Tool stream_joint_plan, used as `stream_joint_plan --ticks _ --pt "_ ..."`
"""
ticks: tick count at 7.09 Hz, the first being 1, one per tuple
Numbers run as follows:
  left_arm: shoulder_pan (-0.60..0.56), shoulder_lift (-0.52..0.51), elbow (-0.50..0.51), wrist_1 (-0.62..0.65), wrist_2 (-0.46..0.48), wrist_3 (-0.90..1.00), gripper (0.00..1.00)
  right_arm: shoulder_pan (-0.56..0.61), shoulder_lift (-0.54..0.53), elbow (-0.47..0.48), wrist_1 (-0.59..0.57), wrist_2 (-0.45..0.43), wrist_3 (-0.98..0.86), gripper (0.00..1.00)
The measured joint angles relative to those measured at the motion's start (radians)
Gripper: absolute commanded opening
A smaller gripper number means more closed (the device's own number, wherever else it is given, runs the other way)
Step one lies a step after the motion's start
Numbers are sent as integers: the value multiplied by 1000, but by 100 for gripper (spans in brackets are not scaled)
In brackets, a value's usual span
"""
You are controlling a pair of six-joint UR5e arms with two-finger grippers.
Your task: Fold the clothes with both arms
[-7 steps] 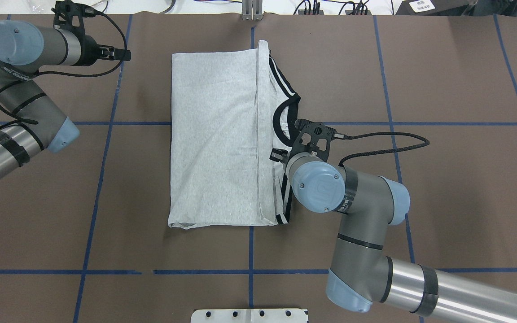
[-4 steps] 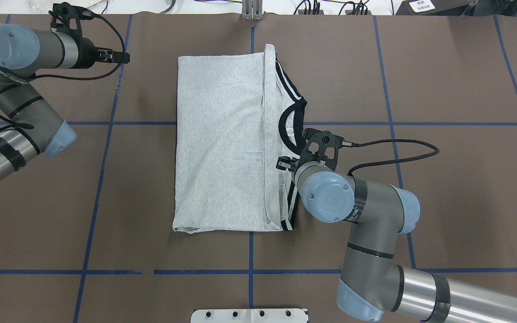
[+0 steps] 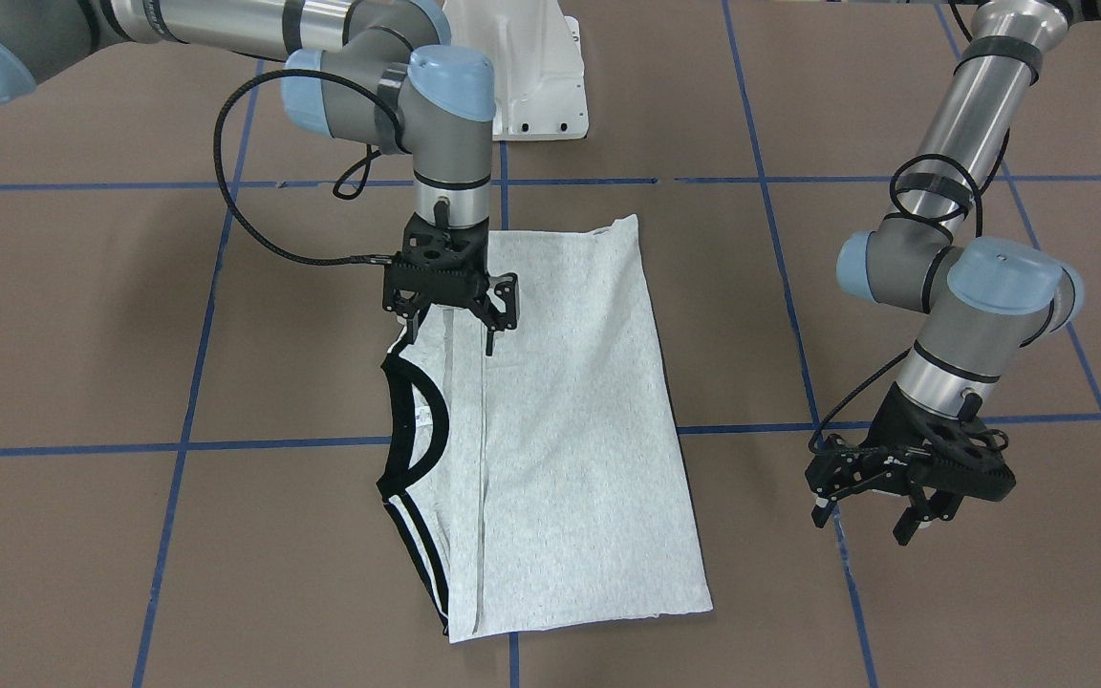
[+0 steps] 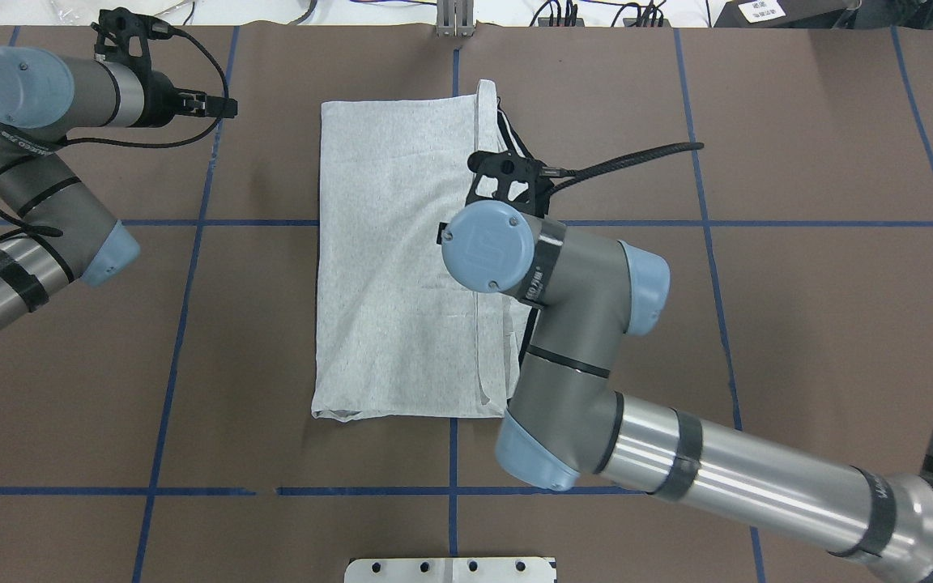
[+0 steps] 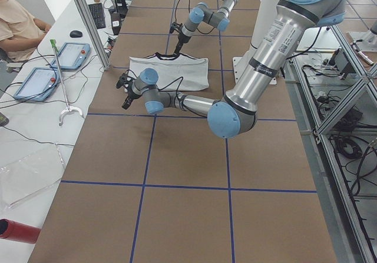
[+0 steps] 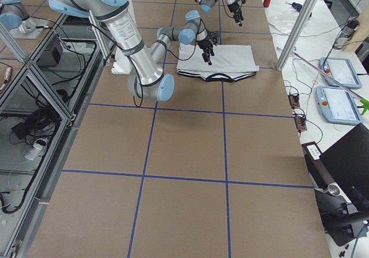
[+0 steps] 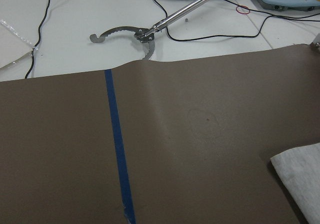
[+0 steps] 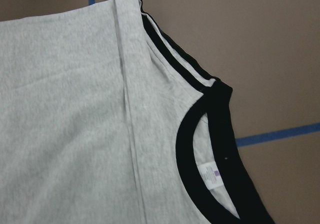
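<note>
The right gripper (image 3: 450, 336) hangs just above the T-shirt (image 3: 560, 430), jaws spread wide and holding nothing. Its fingertips point down at the band of cloth that runs lengthwise across the shirt. Directly below and just beside it sits the black collar (image 3: 412, 420), left uncovered by the folded-over layer. The gripper looks placed here to pinch that edge near the neck for the next fold.

Inside the collar a small white label (image 8: 210, 174) shows a tiny purple mark, too small to read. A little further out from the gripper, black double stripes (image 8: 180, 63) run along the shoulder.

The shirt lies flat on the brown table (image 3: 895, 621), already doubled into a neat oblong.

Well beyond the shirt's far edge the left gripper (image 3: 864, 526) hovers over bare table, also spread and empty, probably parked clear until a corner needs it. White lettering on the left arm (image 4: 29, 162) is unreadable.
</note>
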Motion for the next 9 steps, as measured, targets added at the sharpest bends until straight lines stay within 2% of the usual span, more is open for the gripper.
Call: stream_joint_plan --ticks 2,3,9 --pt "2 0 -1 0 0 0 100 60 166 -251 -12 53 -105 100" --pt "4 0 -2 0 0 -1 100 72 191 -320 -14 66 -139 100" --pt "6 1 -2 0 0 0 100 69 196 -411 -13 75 -179 100"
